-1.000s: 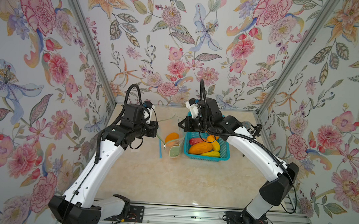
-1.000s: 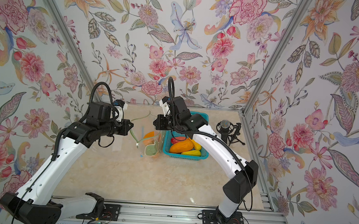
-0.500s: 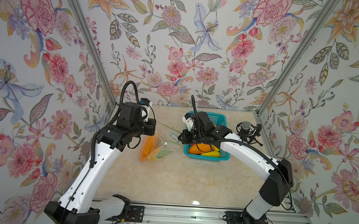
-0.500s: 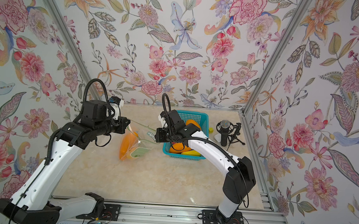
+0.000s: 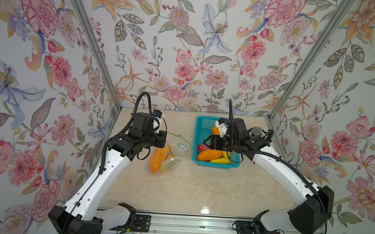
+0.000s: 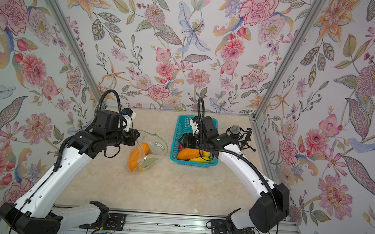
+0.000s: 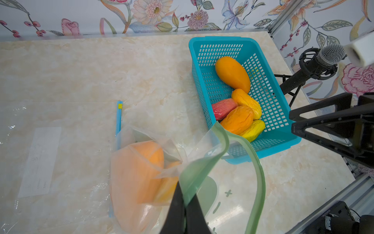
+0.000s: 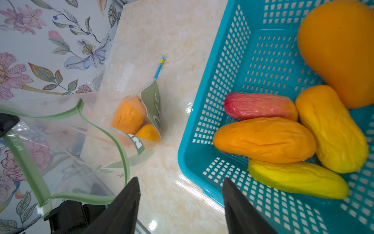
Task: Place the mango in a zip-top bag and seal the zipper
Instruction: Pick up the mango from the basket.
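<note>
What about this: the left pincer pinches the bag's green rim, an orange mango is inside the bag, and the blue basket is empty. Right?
Not quite. The blue basket isn't empty: the left wrist view shows five fruits lying in it. The rest holds: the left pincer pinches the green rim of the bag, and an orange mango is inside the bag.
</note>
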